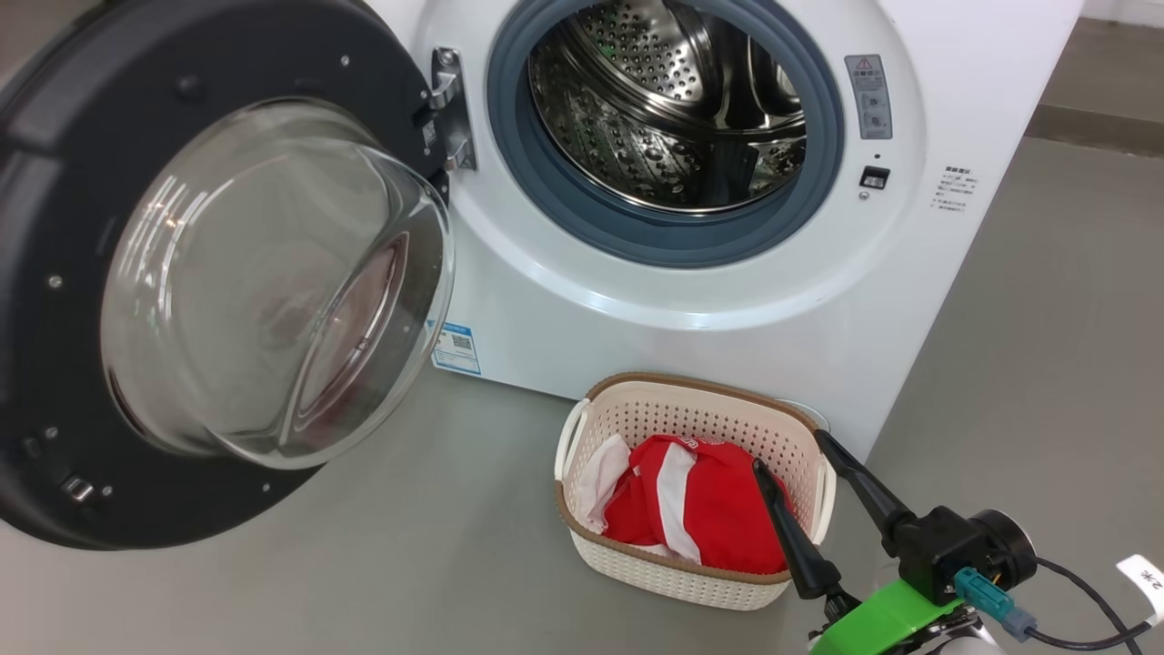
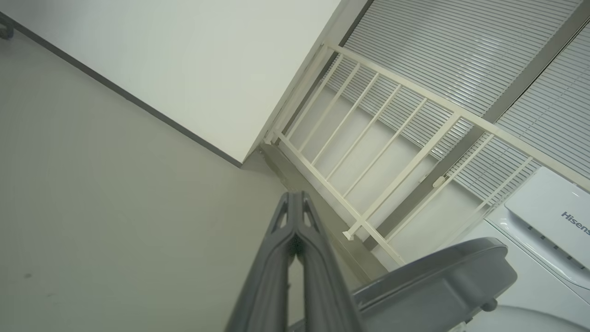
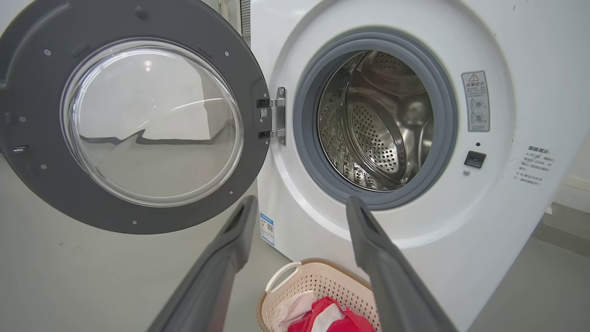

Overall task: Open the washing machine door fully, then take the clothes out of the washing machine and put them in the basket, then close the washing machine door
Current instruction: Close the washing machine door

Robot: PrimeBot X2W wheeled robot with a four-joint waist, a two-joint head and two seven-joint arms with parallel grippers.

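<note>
Inspection from the remote station.

1. The washing machine door (image 1: pixel 227 273) stands swung wide to the left on its hinge, with the glass bowl facing out. Its black rim reaches down close to the floor (image 1: pixel 409 564).
2. The washing machine (image 1: pixel 691 309) mouth is unobstructed. The grey ring frames the perforated steel drum (image 1: pixel 668 100).
3. The basket (image 1: pixel 677 575) sits on the floor, its back edge tight against the machine's lower front, near the machine's right corner. A stretch of grey floor lies between its left handle and the door's lower rim, and more floor opens to its right.
4. The clothes (image 1: pixel 718 509) lie inside the basket. The red fabric with a white stripe is heaped toward the right wall and a white piece lies at the left wall.
5. The right gripper (image 1: pixel 790 451) hangs over the basket's right rim, fingers spread wide and holding nothing. Both fingers point level toward the machine's front, above the red fabric.
6. The left gripper (image 2: pixel 295 198) has its fingers pressed together with nothing between them. It points at a wall corner and a cream railing (image 2: pixel 368 152), just beside the door's outer edge.
</note>
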